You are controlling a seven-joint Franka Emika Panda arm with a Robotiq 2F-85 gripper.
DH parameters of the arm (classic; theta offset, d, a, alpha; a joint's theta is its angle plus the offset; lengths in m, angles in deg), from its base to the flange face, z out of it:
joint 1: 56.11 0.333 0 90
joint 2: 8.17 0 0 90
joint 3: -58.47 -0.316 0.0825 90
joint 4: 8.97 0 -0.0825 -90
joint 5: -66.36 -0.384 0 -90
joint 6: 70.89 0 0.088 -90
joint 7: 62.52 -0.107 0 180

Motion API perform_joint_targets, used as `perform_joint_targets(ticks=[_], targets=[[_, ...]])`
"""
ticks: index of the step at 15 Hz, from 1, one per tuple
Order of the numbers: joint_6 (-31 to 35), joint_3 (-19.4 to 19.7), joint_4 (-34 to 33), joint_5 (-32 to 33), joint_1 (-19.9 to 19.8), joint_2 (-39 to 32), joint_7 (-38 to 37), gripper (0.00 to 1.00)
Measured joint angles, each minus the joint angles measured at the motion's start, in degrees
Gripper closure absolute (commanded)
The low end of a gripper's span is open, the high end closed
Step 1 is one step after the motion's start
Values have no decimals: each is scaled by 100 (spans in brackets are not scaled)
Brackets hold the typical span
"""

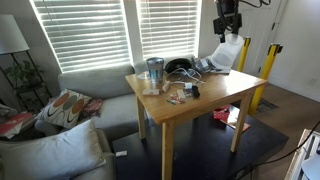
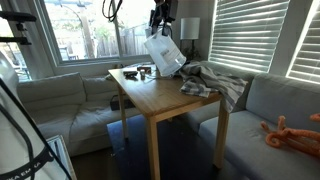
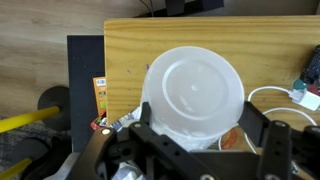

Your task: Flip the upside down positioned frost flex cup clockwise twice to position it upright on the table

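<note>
The frost flex cup (image 1: 228, 53) (image 2: 165, 52) hangs tilted in the air over the far end of the light-wood table (image 1: 205, 100) (image 2: 150, 97). It touches nothing on the tabletop. My gripper (image 1: 228, 40) (image 2: 163, 36) comes down from above and is shut on the cup's sides. In the wrist view the cup (image 3: 193, 88) fills the middle, one round end facing the camera. A black finger (image 3: 143, 122) presses its left side and the other finger (image 3: 256, 122) its right. Below it lies the table (image 3: 130, 40).
On the table stand a grey clear tumbler (image 1: 154, 72), black headphones (image 1: 178, 67), small items (image 1: 180, 95) and a crumpled cloth (image 2: 210, 80). A grey sofa (image 1: 80, 95) wraps two sides. A yellow stand (image 1: 268, 75) is beside the table, and a white cable (image 3: 280, 100) runs near the cup.
</note>
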Motion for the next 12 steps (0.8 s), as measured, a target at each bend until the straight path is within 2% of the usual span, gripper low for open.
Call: perform_joint_targets(ticks=[3,6,12], targets=[[34,-56,13,10,4,-1,6,39],[318,-287,248,10,114,107,65,39],[1595,-844,1381,84,579,800,506,39]])
